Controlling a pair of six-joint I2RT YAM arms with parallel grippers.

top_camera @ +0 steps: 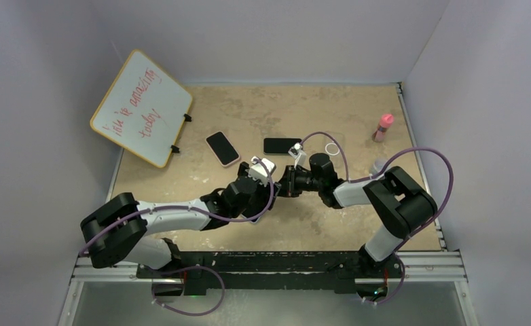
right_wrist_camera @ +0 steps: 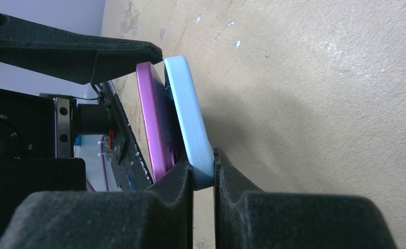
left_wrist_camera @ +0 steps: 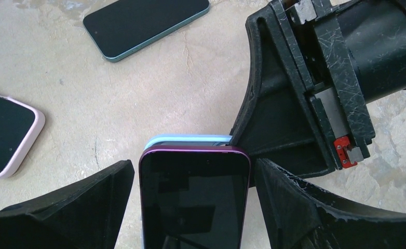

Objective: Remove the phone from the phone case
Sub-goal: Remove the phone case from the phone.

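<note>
A purple phone [left_wrist_camera: 194, 199] with a dark screen is tilted partly out of a light blue phone case [left_wrist_camera: 188, 139], its top edge apart from the case. My left gripper [left_wrist_camera: 194, 176] is open, with its fingers [left_wrist_camera: 86, 202] standing on either side of the phone, a thin gap at each edge. My right gripper [right_wrist_camera: 204, 179] is shut on the rim of the blue case [right_wrist_camera: 190, 119], and the phone [right_wrist_camera: 154, 119] leans away from it. In the top view both grippers [top_camera: 276, 182] meet above the middle of the table and hide the phone.
A phone in a pink case [top_camera: 223, 148] and a dark phone [top_camera: 282, 145] lie farther back. A whiteboard [top_camera: 142, 107] leans at the back left. A pink bottle [top_camera: 383, 127] stands at the back right, with a white ring [top_camera: 331, 148] nearby.
</note>
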